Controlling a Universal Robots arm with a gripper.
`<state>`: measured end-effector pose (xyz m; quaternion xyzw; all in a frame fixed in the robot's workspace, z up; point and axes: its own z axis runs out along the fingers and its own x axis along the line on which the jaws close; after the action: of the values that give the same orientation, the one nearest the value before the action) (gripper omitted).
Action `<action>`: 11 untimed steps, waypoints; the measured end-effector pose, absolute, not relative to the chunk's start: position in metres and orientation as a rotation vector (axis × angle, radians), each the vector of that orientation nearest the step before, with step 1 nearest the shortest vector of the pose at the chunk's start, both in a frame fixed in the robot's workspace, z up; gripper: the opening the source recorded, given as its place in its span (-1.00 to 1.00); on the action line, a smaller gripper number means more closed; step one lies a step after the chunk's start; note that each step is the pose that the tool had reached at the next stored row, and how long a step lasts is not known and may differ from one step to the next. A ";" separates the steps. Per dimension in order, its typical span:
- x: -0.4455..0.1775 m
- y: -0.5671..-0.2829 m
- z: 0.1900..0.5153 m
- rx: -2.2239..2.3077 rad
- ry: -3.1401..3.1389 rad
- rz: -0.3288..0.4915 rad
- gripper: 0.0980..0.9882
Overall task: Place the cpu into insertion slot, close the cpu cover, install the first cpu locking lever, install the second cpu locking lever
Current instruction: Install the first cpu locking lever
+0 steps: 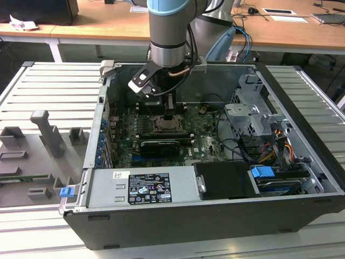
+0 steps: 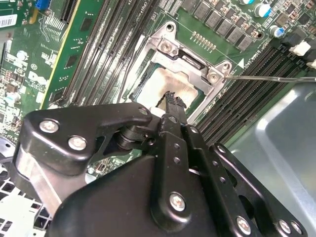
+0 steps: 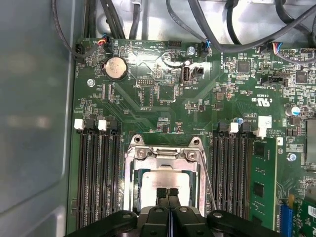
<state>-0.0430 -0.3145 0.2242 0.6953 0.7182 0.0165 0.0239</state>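
The cpu (image 3: 165, 178), a pale silver square, lies in the insertion slot (image 1: 163, 125) on the green board. The cpu cover (image 3: 132, 180), a silver frame, lies flat around it, its hinge edge on the side away from the fingers. My gripper (image 3: 168, 191) is shut, fingertips pressed together with nothing seen between them, right over the cpu's near edge; whether they touch it I cannot tell. In the second wrist view the fingertips (image 2: 171, 100) stand over the cpu (image 2: 157, 84). A thin wire locking lever (image 2: 269, 78) sticks out sideways across the memory slots.
The motherboard sits deep in an open black computer case (image 1: 302, 210). Long black memory slots (image 3: 98, 177) flank the socket on both sides. Cables (image 3: 222, 29) run along the case wall beyond the board. A drive cage (image 1: 253, 116) and a power supply (image 1: 145, 186) stand nearby.
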 end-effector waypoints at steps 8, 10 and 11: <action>-0.043 -0.315 0.234 2.152 2.222 0.051 -0.98; -0.043 -0.315 0.236 2.152 2.222 0.051 -0.98; -0.043 -0.315 0.239 2.152 2.222 0.051 -0.98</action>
<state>-0.0430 -0.3145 0.2394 0.6953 0.7182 0.0165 0.0239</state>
